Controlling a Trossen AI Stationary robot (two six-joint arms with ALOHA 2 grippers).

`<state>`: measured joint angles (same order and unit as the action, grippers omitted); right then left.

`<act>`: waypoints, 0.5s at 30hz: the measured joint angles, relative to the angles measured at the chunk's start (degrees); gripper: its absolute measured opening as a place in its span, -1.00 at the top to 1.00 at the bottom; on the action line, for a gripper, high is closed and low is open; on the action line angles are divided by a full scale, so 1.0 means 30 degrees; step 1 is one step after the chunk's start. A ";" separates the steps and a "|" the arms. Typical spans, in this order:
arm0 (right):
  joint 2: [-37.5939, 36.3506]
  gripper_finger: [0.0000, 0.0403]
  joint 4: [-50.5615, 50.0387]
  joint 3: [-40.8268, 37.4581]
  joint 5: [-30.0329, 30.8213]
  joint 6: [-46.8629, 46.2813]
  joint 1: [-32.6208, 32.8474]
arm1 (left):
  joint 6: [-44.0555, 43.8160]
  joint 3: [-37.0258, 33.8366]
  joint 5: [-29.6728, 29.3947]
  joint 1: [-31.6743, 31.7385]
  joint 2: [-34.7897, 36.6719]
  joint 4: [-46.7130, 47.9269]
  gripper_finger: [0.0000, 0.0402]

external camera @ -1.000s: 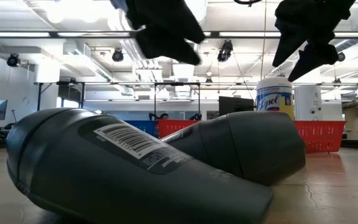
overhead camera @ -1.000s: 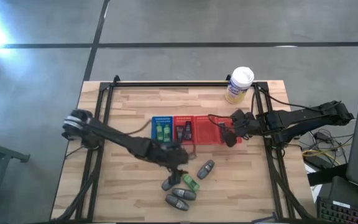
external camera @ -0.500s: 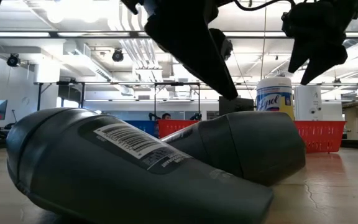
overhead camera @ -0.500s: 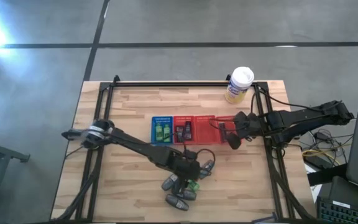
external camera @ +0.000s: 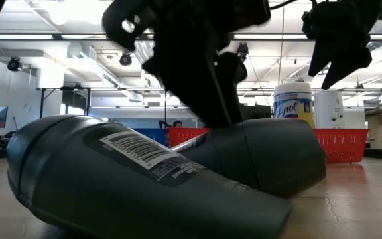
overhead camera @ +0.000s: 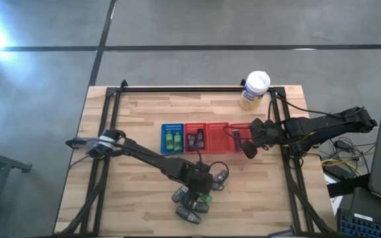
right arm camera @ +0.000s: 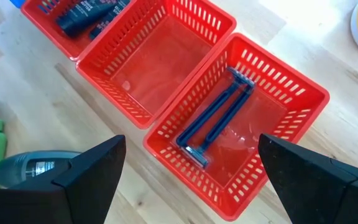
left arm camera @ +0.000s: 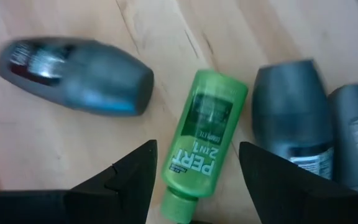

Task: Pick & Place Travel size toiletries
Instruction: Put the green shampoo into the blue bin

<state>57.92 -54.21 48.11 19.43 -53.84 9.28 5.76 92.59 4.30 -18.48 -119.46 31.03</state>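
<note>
Two dark fingers of the left gripper [left arm camera: 194, 180] stood apart, one on each side of a bright green Pert 2-in-1 bottle [left arm camera: 205, 135] that lay flat on the pale wooden table [left arm camera: 55, 149]; the fingers were not closed on it. The bottle was smooth glossy plastic, its cap end cut off between the fingertips. Near it lay grey deodorant containers, rounded and matt: one [left arm camera: 76, 76] on one side, blurred so its label could not be read, and two more [left arm camera: 289, 118] touching each other on the other side, the outer one cut by the picture's edge.

From above, the left gripper [overhead camera: 200, 185] hid most of the green bottle; only a sliver of green showed under it, with grey containers [overhead camera: 192, 211] clustered just beside and towards the table's front edge. In the level view a grey container [external camera: 125, 176] with a barcode label filled the foreground and hid most of the table behind it.

The right gripper [right arm camera: 188, 186] hung with its fingers wide apart over red slotted plastic baskets [right arm camera: 166, 106]. One basket held two thin blue razors [right arm camera: 216, 115] side by side, the middle one showed only its own smooth floor, and a third, partly cut off, held dark tubes [right arm camera: 82, 15]. A blue basket [overhead camera: 172, 137] held two green bottles.
</note>
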 joint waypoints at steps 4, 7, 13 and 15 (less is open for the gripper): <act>-0.0003 -0.81 0.0009 -0.0154 -0.0004 -0.0044 -0.0002 | 0.0640 -0.0011 0.0048 0.0008 -0.0242 -0.0044 -0.15; -0.0003 -0.81 0.0001 -0.0241 -0.0019 -0.0219 0.0000 | 0.0792 -0.0011 0.0061 0.0091 -0.0283 -0.0046 -0.15; -0.0011 -0.81 0.0027 -0.0334 -0.0051 -0.0423 0.0087 | 0.1308 -0.0053 0.0219 0.0204 -0.0292 -0.0195 -0.15; -0.0011 -0.81 0.0036 -0.0341 -0.0048 -0.0423 0.0085 | 0.1579 -0.0261 0.0272 0.0224 -0.0292 -0.0538 -0.15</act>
<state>57.89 -54.11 47.09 19.29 -55.11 9.53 10.50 91.80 5.12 -17.81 -120.33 29.41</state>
